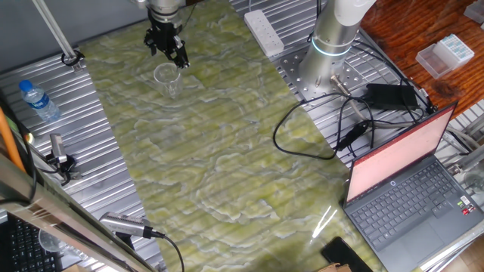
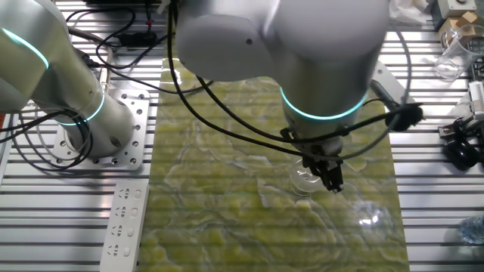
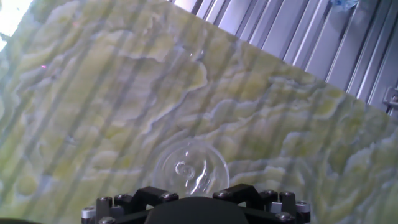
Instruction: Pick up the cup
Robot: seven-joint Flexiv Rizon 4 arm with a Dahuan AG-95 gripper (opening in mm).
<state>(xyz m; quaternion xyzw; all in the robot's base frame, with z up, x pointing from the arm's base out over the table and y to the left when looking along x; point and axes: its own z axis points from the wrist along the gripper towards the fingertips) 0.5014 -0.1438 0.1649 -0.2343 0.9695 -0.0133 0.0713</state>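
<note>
The cup [image 1: 167, 78] is a small clear tumbler standing upright on the green marbled mat [image 1: 212, 151]. My gripper [image 1: 168, 50] hangs just above and slightly behind it, fingers spread apart and holding nothing. In the other fixed view the gripper [image 2: 325, 172] is right over the cup [image 2: 302, 181], with one finger beside the rim. In the hand view the cup's round rim and base [image 3: 191, 168] show from above, just ahead of the black gripper body at the bottom edge. The fingertips are out of that view.
A water bottle with a blue cap [image 1: 38, 100] stands on the metal table at the left. A white power strip [image 1: 263, 30], the robot base [image 1: 333, 45], cables [image 1: 318, 128] and an open laptop [image 1: 408, 181] lie to the right. Clamps [image 1: 60, 162] sit on the left edge.
</note>
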